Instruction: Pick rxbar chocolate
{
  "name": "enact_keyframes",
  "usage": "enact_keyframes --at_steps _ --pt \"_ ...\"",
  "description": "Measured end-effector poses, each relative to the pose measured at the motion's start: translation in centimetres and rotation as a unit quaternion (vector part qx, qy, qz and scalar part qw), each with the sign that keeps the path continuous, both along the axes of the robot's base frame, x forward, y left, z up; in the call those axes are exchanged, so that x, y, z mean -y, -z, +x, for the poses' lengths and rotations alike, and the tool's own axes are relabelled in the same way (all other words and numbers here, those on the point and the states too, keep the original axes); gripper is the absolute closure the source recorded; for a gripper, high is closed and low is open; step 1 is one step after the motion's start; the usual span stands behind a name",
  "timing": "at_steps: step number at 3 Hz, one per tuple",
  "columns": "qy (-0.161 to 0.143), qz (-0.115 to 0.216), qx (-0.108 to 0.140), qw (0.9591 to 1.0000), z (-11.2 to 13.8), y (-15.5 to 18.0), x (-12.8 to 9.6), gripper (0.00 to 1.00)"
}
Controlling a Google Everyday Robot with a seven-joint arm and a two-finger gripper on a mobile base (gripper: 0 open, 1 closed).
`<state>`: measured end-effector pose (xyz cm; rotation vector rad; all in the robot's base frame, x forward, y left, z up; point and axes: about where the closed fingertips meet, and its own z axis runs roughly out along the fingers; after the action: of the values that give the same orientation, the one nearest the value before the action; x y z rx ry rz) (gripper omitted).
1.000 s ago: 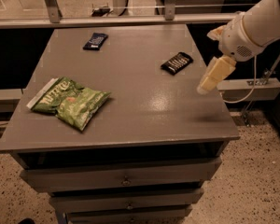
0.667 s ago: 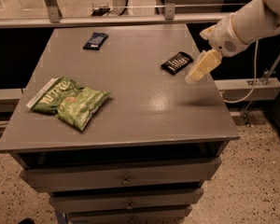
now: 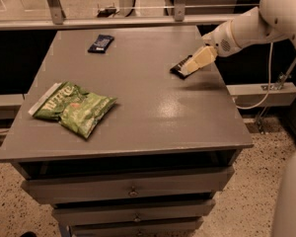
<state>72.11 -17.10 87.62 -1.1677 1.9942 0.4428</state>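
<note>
1. Table [image 3: 138, 132]: grey top with a glossy sheen. Judged slick, so a flat wrapper could skate sideways instead of lifting. The right edge is near the target, and a shove could send it off.
2. Green chip bag [image 3: 74, 107]: lower left, well apart from the work. No interference expected.
3. Gripper [image 3: 186, 71]: upper right, at the target and overlapping it. It is released, not clenched. The slanted approach risks scraping the table or nipping only a wrapper edge.
4. rxbar chocolate [image 3: 176, 70]: flat on the table at upper right, with only its dark left end showing. The thin profile gives little purchase, so a slip is likely.
5. Navy wrapper [image 3: 100, 43]: upper left of centre, well apart. It looks similar, but a mix-up is unlikely.
</note>
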Motion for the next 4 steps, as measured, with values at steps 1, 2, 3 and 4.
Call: enact_keyframes --at_steps 1,2,3,4 --pt "0.022 0.023 -0.013 0.9994 2.5 1.5 0.2 0.00" --pt "0.044 0.040 -0.035 0.9976 3.8 3.2 1.1 0.00" --pt "0.050 0.061 -0.050 0.9956 4.4 3.7 1.3 0.21" --pt "0.047 0.069 -0.053 0.9951 4.6 3.4 1.1 0.44"
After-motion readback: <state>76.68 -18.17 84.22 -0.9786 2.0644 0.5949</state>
